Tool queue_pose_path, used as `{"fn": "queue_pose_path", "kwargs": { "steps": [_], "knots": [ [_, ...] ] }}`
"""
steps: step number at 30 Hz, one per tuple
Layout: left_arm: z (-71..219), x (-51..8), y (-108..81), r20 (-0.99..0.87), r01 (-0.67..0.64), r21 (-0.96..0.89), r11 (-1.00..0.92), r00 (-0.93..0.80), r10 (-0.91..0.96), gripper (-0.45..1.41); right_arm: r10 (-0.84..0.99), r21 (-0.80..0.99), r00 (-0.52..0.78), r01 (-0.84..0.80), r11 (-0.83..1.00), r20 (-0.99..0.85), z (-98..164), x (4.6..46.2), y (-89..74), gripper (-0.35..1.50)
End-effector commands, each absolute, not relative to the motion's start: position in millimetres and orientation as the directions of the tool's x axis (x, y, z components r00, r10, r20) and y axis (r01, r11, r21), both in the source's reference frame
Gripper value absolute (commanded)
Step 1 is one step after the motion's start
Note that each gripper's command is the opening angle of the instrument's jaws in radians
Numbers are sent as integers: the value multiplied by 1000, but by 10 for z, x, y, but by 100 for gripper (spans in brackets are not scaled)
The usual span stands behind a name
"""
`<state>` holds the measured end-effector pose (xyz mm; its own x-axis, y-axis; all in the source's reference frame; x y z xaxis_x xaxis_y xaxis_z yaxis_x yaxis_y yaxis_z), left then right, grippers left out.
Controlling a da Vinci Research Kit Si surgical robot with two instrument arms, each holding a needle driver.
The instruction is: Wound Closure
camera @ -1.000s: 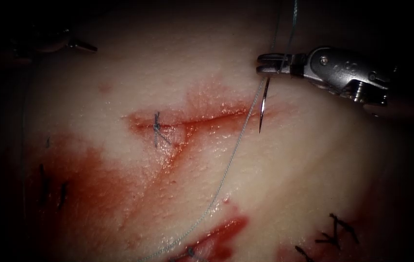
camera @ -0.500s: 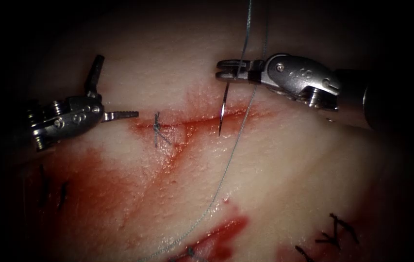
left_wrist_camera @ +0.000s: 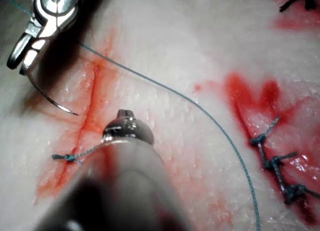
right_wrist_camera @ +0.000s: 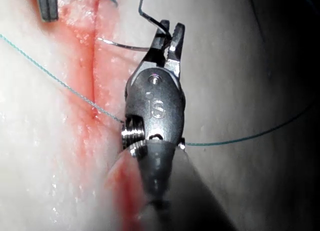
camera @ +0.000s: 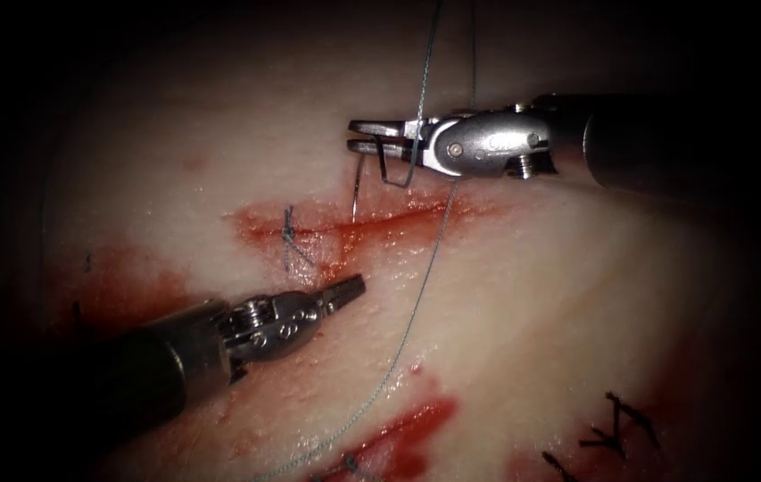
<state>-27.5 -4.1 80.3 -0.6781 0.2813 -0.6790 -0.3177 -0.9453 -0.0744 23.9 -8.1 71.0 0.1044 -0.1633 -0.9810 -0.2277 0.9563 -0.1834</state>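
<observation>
Now R end effector (camera: 364, 140), clenched on needle (camera: 358, 192) near its tail, has shifted left over cut (camera: 371, 220); L end effector (camera: 349, 289) closed, empty, alongside

Both tools, left (camera: 351, 287) and right (camera: 364, 138), are shiny bare metal; the needle (camera: 356, 192) is thin polished steel; the tissue (camera: 523, 303) looks wet, glossy and pebbled.

My endoscope looks down from above and in front at the cut (camera: 353, 223), while both wrist cameras peer along their shafts from very close, sharing that cut (left_wrist_camera: 87, 116) (right_wrist_camera: 95, 61).
</observation>
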Motion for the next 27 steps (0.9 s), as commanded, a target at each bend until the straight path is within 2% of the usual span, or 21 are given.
{"fn": "queue_pose_path", "kwargs": {
  "steps": [1,8,14,21,27],
  "knots": [
    [811,-280,-35,-672,-324,-75,-943,-682,287,2,-179,-198,103,-221,955,-978,711,253,-74,-35],
    [840,-274,-32,-608,-341,-101,-935,-723,329,14,-272,-307,182,-201,930,-945,714,260,-74,-35],
    [841,-269,-35,-585,-357,-140,-924,-723,368,10,-332,-375,218,-198,906,-918,718,266,-76,-35],
    [837,-261,-33,-586,-356,-155,-921,-718,376,21,-357,-395,206,-187,900,-911,727,276,-89,-35],
    [849,-253,-37,-554,-369,-175,-913,-730,401,22,-413,-450,208,-182,874,-887,725,278,-96,-35]
  ]
}}
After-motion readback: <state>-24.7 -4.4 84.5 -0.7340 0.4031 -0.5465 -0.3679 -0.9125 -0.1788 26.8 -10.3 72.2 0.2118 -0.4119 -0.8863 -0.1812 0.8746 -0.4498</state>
